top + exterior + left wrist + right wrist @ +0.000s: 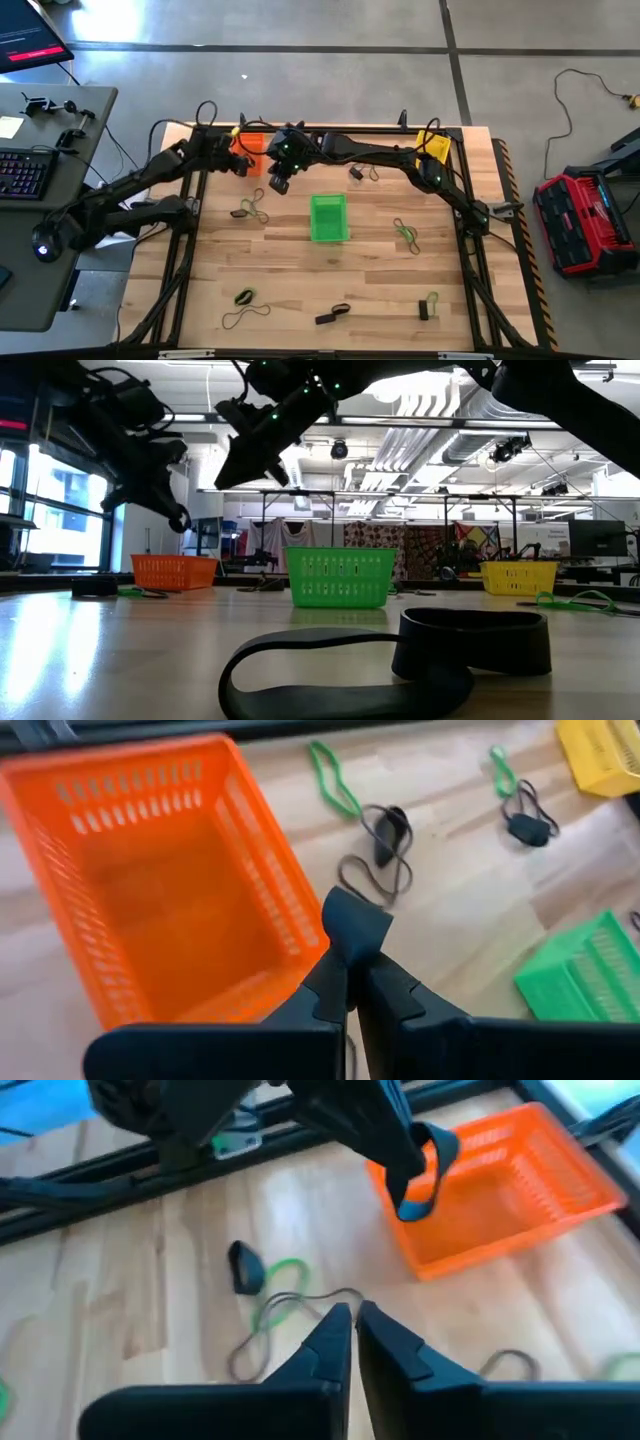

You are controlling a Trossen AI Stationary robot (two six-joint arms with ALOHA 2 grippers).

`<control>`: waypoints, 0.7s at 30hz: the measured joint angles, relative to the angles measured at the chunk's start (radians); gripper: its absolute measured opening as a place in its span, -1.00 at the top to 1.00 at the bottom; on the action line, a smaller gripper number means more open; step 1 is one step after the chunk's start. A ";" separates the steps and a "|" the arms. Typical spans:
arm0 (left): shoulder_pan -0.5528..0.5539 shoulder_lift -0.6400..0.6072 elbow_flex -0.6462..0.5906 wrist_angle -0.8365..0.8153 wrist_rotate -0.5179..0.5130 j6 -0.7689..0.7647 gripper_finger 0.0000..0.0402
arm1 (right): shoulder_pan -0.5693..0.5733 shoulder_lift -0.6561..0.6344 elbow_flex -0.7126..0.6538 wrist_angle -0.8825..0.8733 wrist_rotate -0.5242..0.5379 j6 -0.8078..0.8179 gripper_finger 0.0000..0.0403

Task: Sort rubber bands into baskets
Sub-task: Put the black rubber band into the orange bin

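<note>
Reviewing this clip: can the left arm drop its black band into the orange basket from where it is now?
Probably yes. The left claw, shut on a black band, hangs beside the orange basket, whose top is open and unobstructed. The right claw hangs close by over the table.

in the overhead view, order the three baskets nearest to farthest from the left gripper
Measured from the left gripper, at the table's back left:
1. orange basket, right beside it at the back edge.
2. green basket, mid-table.
3. yellow basket, back right corner.

Left pincer (pixel 352 982) and right pincer (pixel 352 1330), both closed, hang raised close together.
</note>
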 joint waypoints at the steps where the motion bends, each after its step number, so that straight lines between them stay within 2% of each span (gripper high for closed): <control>1: 0.017 0.028 0.024 -0.010 0.005 0.019 1.00 | -0.003 -0.002 0.000 0.004 0.005 -0.008 0.98; 9: 0.137 0.311 0.230 -0.166 0.107 0.192 1.00 | -0.018 -0.009 0.000 -0.026 0.005 -0.030 1.00; 14: 0.194 0.485 0.330 -0.263 0.112 0.260 1.00 | -0.029 -0.009 0.000 -0.044 -0.002 -0.054 1.00; 21: 0.240 0.640 0.396 -0.351 0.112 0.344 1.00 | -0.059 -0.009 0.000 -0.047 -0.015 -0.061 1.00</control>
